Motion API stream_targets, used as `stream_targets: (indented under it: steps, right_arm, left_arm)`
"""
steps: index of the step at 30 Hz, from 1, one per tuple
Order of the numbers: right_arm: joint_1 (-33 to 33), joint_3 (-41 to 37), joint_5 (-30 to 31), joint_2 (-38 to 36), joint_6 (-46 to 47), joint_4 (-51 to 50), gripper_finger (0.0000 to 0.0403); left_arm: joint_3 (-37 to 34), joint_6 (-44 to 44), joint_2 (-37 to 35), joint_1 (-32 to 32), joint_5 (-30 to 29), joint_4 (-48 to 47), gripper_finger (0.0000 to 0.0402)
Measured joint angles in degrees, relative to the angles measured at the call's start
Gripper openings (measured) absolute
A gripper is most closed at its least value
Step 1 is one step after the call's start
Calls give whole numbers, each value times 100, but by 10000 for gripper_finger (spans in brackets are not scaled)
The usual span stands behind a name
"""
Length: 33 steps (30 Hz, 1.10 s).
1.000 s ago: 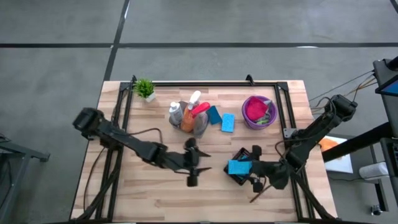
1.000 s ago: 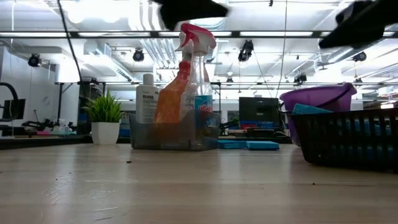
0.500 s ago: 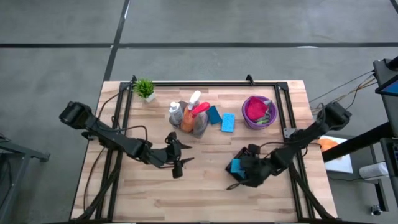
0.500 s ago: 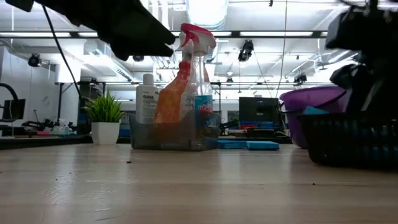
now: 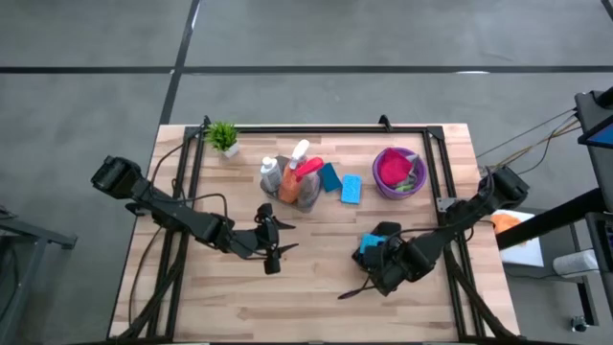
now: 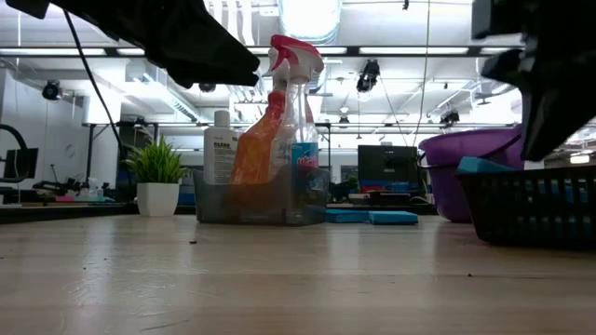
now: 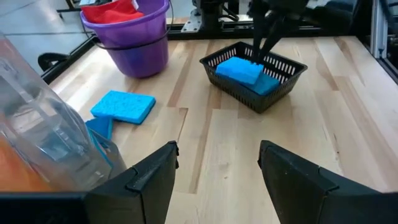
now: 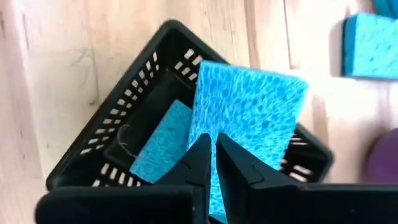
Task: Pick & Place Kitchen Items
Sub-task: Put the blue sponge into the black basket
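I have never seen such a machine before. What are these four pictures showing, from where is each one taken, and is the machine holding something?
This is a robot with two dark arms at a wooden table. One picture looks down from above, one looks level across the tabletop, and two come from cameras on the arms' wrists.

On the table are a clear bin of spray bottles, two loose blue sponges, a purple bowl holding red cloth, a small plant and a black basket with blue sponges in it.

The right gripper is shut over the basket, its tips against the top sponge; a real grip is not clear. The left gripper waits open, empty.
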Motion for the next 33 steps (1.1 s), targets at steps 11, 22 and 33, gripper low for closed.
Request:
stream_targets:
  steps: [11, 22, 33]
  right_arm:
    - [-35, 797, -249, 119, -538, -871, 17]
    - [203, 625, 504, 282, 445, -212, 48]
    - [216, 623, 555, 1050, 1181, -213, 266]
  left_arm:
    - [-2, 35, -11, 0, 1, -59, 231]
    - [-4, 35, -13, -4, 3, -184, 231]
    - [-4, 33, -13, -4, 5, -234, 231]
